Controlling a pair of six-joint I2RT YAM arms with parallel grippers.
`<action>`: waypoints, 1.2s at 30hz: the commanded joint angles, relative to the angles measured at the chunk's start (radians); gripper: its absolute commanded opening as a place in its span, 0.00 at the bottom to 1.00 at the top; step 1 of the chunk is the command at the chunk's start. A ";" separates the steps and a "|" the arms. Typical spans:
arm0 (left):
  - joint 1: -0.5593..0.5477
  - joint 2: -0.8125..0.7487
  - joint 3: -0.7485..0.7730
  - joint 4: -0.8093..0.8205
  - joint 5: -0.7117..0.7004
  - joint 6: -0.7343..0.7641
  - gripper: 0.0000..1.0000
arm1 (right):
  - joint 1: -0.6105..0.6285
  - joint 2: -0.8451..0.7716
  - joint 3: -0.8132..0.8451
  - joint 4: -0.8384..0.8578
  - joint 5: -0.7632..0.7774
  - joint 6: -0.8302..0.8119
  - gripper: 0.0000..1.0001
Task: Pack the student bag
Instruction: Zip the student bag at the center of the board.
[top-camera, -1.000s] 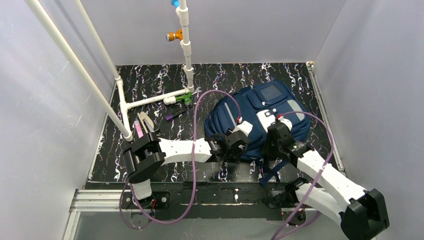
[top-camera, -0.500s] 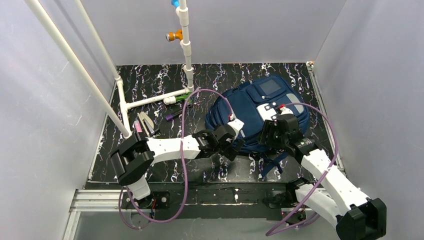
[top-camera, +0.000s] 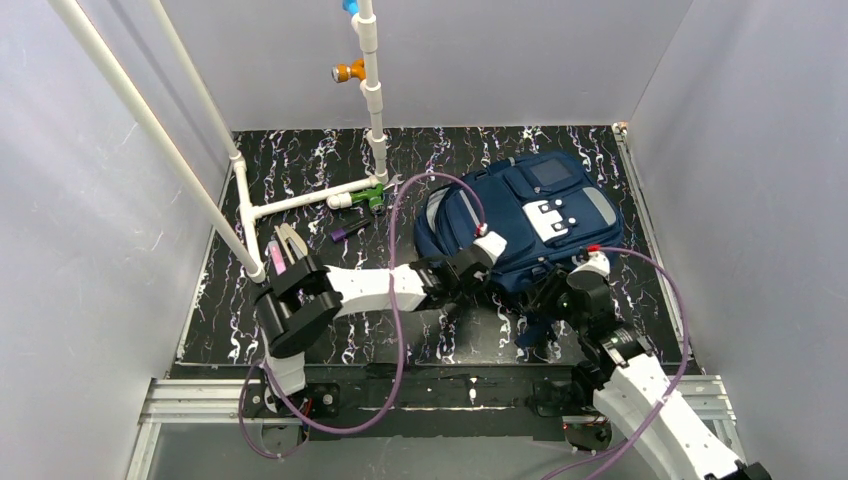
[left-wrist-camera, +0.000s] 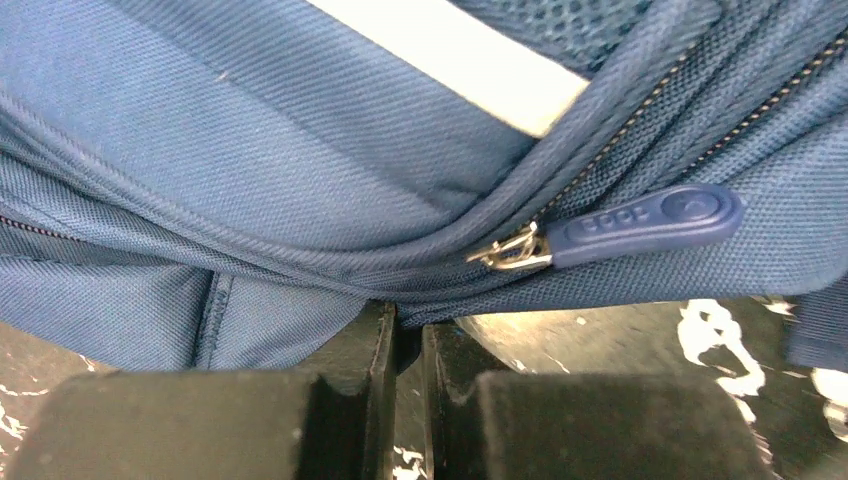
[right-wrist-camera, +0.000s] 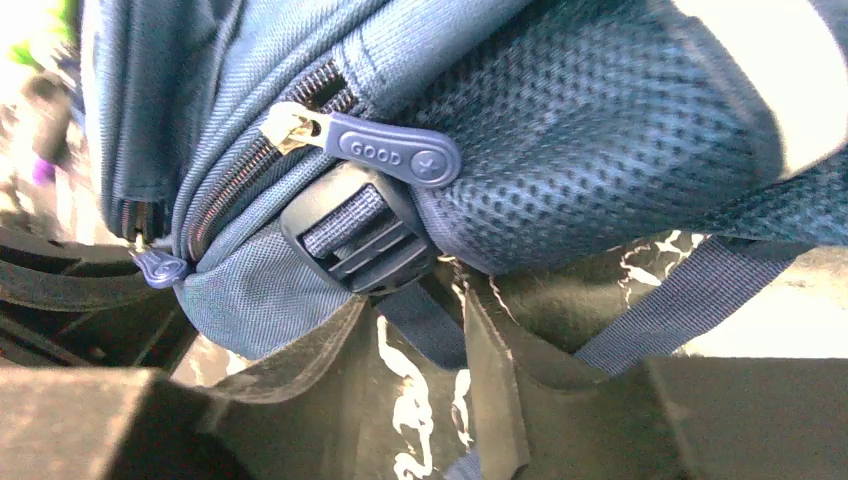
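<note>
Student bag is pinched at its edge in the closed left pincer.

Navy blue over the student bag, with grey-white patches and a navy zip pull. Black with white and violet marbling on the table; white on the pipe frame at ten o'clock from the bag, with an orange valve and a green clip. White and black on the left arm and right arm, mauve on the cables.
</note>
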 joint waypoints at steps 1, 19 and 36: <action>0.060 -0.234 -0.002 -0.039 0.217 -0.170 0.00 | -0.002 -0.173 0.003 0.061 0.095 0.148 0.42; 0.082 -0.318 0.092 -0.083 0.432 -0.298 0.00 | -0.002 -0.275 0.048 -0.048 0.123 0.471 0.37; 0.110 -0.346 0.325 -0.256 0.318 -0.198 0.00 | -0.002 -0.059 0.245 0.095 -0.079 -0.454 0.80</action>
